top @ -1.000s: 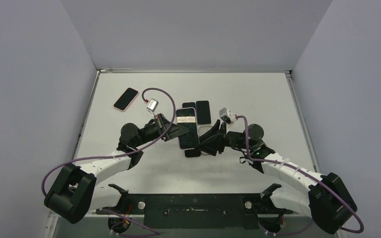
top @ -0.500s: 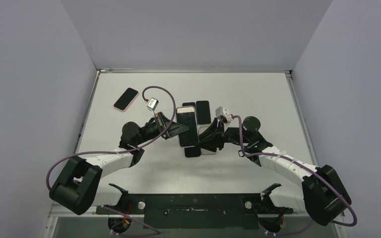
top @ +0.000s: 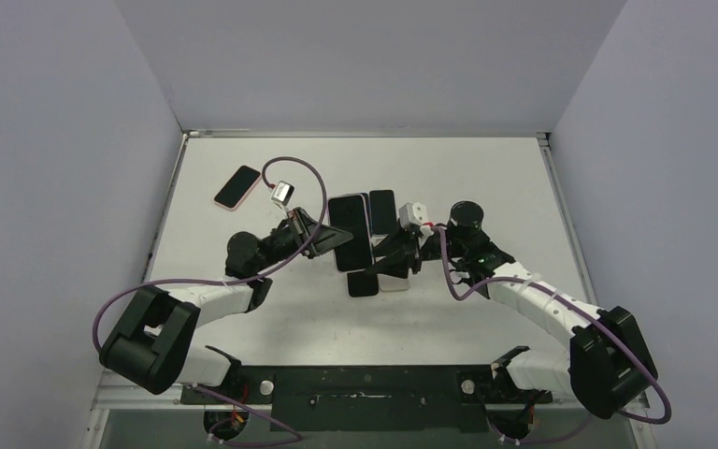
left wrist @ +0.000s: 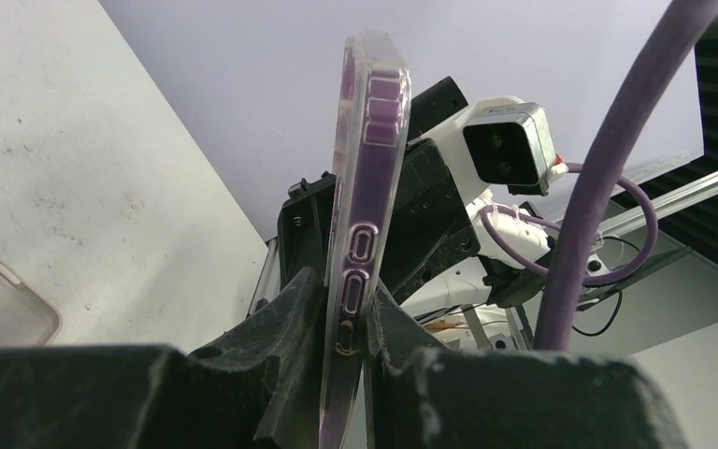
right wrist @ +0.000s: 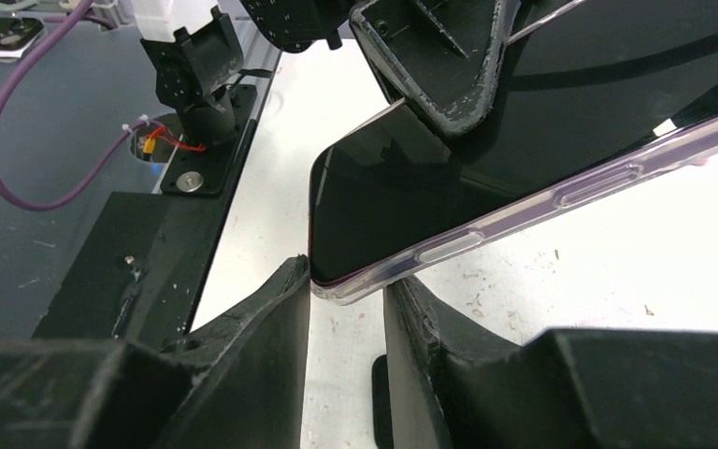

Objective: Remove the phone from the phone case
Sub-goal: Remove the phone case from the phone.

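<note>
The phone (top: 351,232), dark screen up, sits in a clear purple-tinted phone case (left wrist: 365,187) and is held above the table's middle. My left gripper (top: 330,239) is shut on the case's left edge; in the left wrist view its fingertips (left wrist: 346,327) pinch the edge by the side buttons. My right gripper (top: 385,262) comes in from the right. In the right wrist view its fingers (right wrist: 348,285) are shut on the lower corner of the case (right wrist: 524,201), one against the screen side and one under the back.
A pink phone (top: 238,187) lies at the back left. Under the held phone lie another dark phone (top: 383,210), a black phone (top: 363,284) and a pale case (top: 396,281). The pale case lies on the table right of the left gripper.
Both grippers and the phone have shifted slightly toward the back. The right gripper has closed in from wider onto the case's corner. The left grip is unchanged.
</note>
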Controlling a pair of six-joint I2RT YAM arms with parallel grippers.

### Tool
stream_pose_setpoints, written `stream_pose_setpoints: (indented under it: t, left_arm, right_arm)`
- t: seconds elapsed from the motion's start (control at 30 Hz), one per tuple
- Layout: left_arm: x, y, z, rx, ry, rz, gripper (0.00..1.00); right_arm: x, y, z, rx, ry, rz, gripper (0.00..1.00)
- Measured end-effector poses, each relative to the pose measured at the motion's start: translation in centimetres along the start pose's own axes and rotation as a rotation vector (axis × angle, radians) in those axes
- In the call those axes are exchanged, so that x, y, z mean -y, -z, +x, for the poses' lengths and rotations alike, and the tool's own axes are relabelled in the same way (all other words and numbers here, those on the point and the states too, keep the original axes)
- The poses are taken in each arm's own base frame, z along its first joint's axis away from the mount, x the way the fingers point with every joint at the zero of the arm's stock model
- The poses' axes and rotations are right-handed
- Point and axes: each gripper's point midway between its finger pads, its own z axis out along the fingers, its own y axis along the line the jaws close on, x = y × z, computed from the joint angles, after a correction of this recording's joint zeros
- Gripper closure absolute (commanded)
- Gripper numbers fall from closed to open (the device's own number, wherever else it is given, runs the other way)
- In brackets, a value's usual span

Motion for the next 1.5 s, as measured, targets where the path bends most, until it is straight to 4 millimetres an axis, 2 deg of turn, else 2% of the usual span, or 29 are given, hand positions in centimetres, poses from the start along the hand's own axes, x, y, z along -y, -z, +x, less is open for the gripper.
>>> stream_pose_setpoints:
  t: [0.7, 0.83, 0.97, 1.37, 1.5]
  left_arm:
    - [-0.2, 0.0, 0.0, -0.003, 0.041, -0.011, 1.00]
    - [-0.3, 0.0, -0.1, 0.007, 0.041, -0.013, 1.00]
    - [-0.3, 0.0, -0.2, 0.008, 0.039, -0.015, 1.00]
    - [0.1, -0.3, -0.1, 0.018, 0.005, -0.002, 1.00]
    - [0.7, -0.6, 0.0, 0.029, -0.029, 0.013, 1.00]
  right_arm:
    - [0.8, 0.0, 1.5, -0.102, 0.124, -0.039, 1.00]
    - [0.9, -0.1, 1.3, -0.086, 0.065, -0.028, 0.99]
    - [0.7, -0.2, 1.4, -0.054, -0.013, -0.008, 0.88]
    - [0.6, 0.1, 0.9, 0.082, -0.326, 0.147, 0.87]
    - [0.6, 0.1, 0.5, 0.130, -0.437, 0.166, 0.82]
